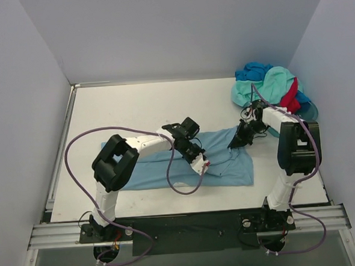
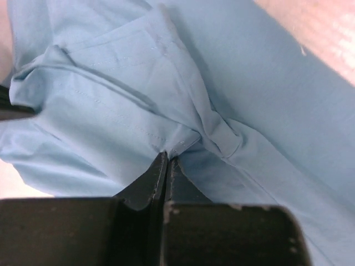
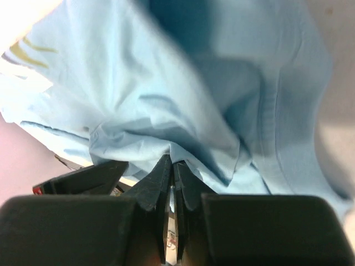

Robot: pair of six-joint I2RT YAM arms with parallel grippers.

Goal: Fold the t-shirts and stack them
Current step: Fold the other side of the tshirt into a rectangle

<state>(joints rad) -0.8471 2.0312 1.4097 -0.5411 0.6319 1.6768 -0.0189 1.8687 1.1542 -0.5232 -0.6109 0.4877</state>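
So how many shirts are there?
4. A light-blue shirt lies spread centrally; a mint-green shirt, a red shirt and a deeper blue shirt sit heaped at the back right. More may hide there.

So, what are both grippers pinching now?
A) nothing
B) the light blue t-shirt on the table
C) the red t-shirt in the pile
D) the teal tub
B: in each wrist view the left gripper and the right gripper are shut on folds of the light blue t-shirt.
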